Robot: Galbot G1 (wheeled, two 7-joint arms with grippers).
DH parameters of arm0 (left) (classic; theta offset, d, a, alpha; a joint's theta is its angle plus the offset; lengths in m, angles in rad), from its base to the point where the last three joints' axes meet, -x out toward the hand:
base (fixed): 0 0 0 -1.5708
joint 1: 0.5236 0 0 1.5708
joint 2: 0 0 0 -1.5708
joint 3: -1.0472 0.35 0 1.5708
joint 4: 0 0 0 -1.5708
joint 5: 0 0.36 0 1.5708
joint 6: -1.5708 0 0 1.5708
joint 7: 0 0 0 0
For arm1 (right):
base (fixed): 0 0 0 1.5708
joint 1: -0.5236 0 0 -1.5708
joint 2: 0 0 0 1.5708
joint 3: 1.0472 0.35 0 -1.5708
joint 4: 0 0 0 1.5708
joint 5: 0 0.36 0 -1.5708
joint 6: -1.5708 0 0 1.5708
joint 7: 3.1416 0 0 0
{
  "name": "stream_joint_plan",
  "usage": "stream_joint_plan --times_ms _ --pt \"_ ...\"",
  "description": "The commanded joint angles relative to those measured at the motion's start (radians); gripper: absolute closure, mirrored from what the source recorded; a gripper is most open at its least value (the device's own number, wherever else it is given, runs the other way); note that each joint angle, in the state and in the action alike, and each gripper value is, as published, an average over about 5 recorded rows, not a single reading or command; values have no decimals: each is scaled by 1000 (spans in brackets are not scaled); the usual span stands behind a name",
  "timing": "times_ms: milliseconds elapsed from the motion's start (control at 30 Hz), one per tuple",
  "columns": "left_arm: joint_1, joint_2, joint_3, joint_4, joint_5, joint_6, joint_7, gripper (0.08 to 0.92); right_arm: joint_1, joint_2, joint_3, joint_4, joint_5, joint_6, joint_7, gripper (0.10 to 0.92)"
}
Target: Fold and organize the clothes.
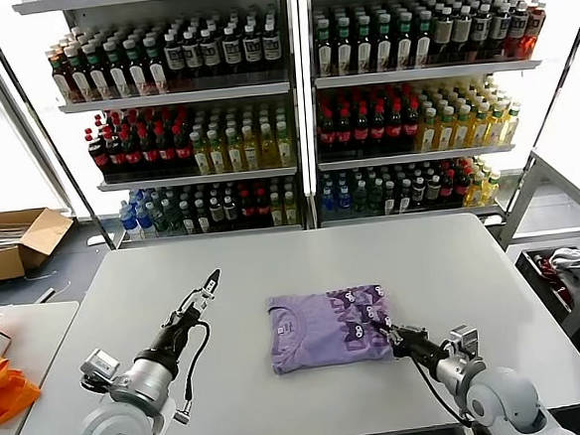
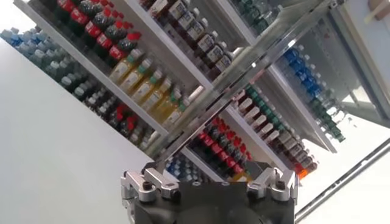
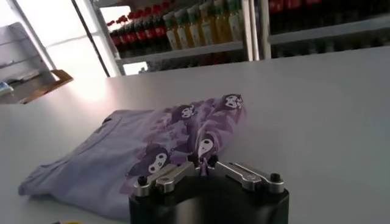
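Head view – T-shirt: one lavender T-shirt (image 1: 329,326) lies partly folded near the middle of the bench (image 1: 273,263), neck label toward 9 o'clock, dark print toward 3 o'clock.
Head view – right end effector: the right end effector (image 1: 391,334) sits at the middle of the shirt's 3 o'clock edge, pinched shut on the printed edge of the fabric.
Head view – left end effector: the left end effector (image 1: 211,282) hangs above bare bench at 9 o'clock of the shirt, well apart from it, idle.
Head view – surroundings: two shelf units of bottles (image 1: 292,108) stand behind the bench at 12 o'clock; one cardboard box (image 1: 13,242) at 9 o'clock; a patch of orange fabric (image 1: 3,389) at 8 o'clock; a white cloth (image 1: 579,262) in a bin at 3 o'clock.

Left wrist view – left end effector: its fingers (image 2: 143,184) stand spread wide with nothing between them; only shelves of bottles lie beyond.

Right wrist view – grip: the fingers (image 3: 173,175) meet on a bunched tuck of the printed cloth; the rest of the shirt lies flat on the bench past them.

Step in hand: probably pulling this edge toward 3 o'clock to straighten the shirt, about to let go.
Doing it well: stay low over the bench, pull evenly, keep the hem straight, and release once the shirt lies straight; the thin fabric may drag or crease.

Count: one shirt, two end effectors, one bench.
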Motion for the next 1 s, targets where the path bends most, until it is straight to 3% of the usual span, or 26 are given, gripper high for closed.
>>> stream_joint_plan --times_ms 33,200,467,633,867,1000 --pt "10 -5 -7 -1 1 1 1 177 -4 -61 106 -21 -25 10 -21 893" --pt "13 -1 -9 -3 3 2 0 177 11 -39 99 -16 -27 74 -3 837" --pt "26 -5 -3 -20 15 16 -6 177 40 -10 164 14 -65 130 50 603" --pt "46 -18 11 -38 44 19 -7 177 88 86 32 51 -132 155 100 465" --pt "93 -32 16 -62 75 17 3 177 114 204 -155 -52 -258 187 176 262" --pt "106 -46 12 -60 85 17 6 177 97 226 -179 -106 -329 158 258 208"
